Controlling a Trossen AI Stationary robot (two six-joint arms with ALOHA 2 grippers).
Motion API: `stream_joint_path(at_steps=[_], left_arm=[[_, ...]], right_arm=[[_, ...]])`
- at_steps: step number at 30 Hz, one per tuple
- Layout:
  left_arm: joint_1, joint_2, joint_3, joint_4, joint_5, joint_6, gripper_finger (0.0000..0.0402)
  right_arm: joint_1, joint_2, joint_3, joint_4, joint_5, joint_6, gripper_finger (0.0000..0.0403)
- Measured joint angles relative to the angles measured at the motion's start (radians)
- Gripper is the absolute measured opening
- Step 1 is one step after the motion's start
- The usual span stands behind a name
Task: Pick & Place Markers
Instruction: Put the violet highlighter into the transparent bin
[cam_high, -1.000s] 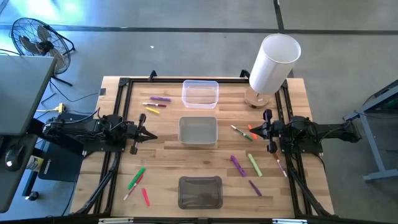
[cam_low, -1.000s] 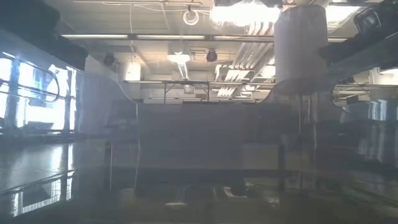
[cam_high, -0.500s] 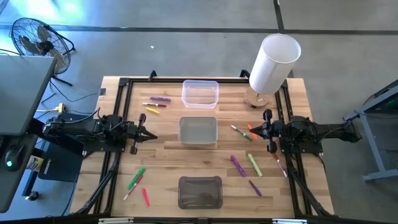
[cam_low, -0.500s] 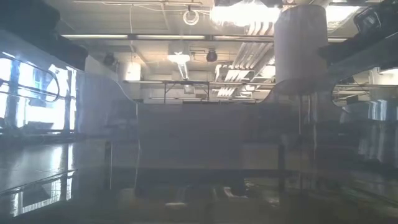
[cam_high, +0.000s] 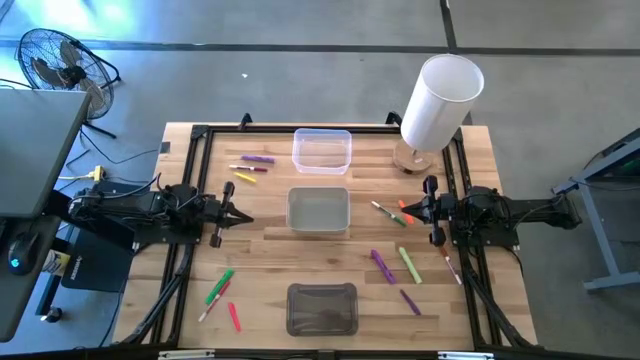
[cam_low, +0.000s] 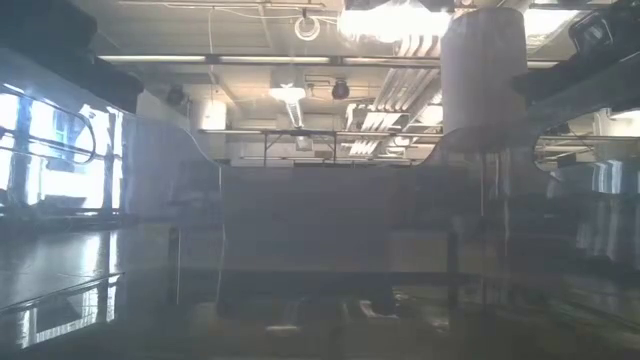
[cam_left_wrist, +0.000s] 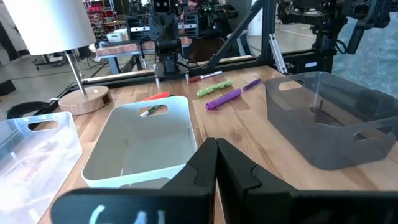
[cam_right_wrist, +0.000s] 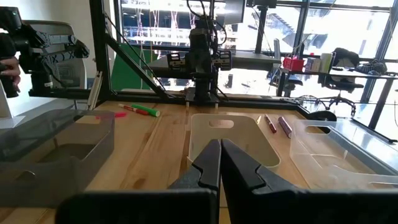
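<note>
My left hand (cam_high: 243, 219) is held well above the counter (cam_high: 270, 250) at its left side, fingers pressed together and holding nothing. My right hand (cam_high: 404, 208) sits across from it at the right side, fingers likewise pressed together and empty, its tip just beside a small cluster of markers.

The markers lie scattered in three groups. Near the far left, a purple marker (cam_high: 258, 159), a thin pale one and a yellow marker (cam_high: 245, 176) lie just left of the clear bin (cam_high: 322, 150). At the near left, a green marker (cam_high: 220, 286), a thin white-bodied one and a pink marker (cam_high: 234, 317) lie close together, left of the dark bin (cam_high: 322, 308). On the right, a green-tipped marker (cam_high: 389, 215) and an orange marker (cam_high: 405, 215) lie by my right hand's tip; nearer, a purple marker (cam_high: 382, 266), a light green marker (cam_high: 409, 265), a smaller purple one (cam_high: 410, 301) and a thin red-tipped one (cam_high: 452, 269) are spread out.

The white bin (cam_high: 318, 211) stands in the middle between my two hands, holding nothing that I can see. A tall white cylinder (cam_high: 440, 101) stands on a round wooden base at the far right corner.
</note>
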Motion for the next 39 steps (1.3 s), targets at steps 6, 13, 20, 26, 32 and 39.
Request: stream_joint_path(at_steps=[6,13,20,26,32,39], left_arm=[[0.000,0.000,0.000,0.000,0.000,0.000,0.0001],[0.000,0.000,0.000,0.018,-0.089,-0.020,0.0001],[0.000,0.024,0.019,0.013,-0.119,-0.084,0.0000],[0.000,0.136,0.130,0.009,-0.195,-0.086,0.0000],[0.000,0.340,0.296,-0.013,-0.325,-0.181,0.0000],[0.000,0.578,0.522,-0.198,-0.584,-0.390,0.0000]], right_arm=[[0.000,0.000,0.000,0.000,0.000,0.000,0.0000],[0.000,0.000,0.000,0.000,0.000,0.000,0.0000],[0.000,0.000,0.000,0.000,0.000,0.000,0.0000],[0.000,0.000,0.000,0.000,0.000,0.000,0.0000],[0.000,0.000,0.000,0.000,0.000,0.000,0.0000],[0.000,0.000,0.000,0.000,0.000,0.000,0.0000]])
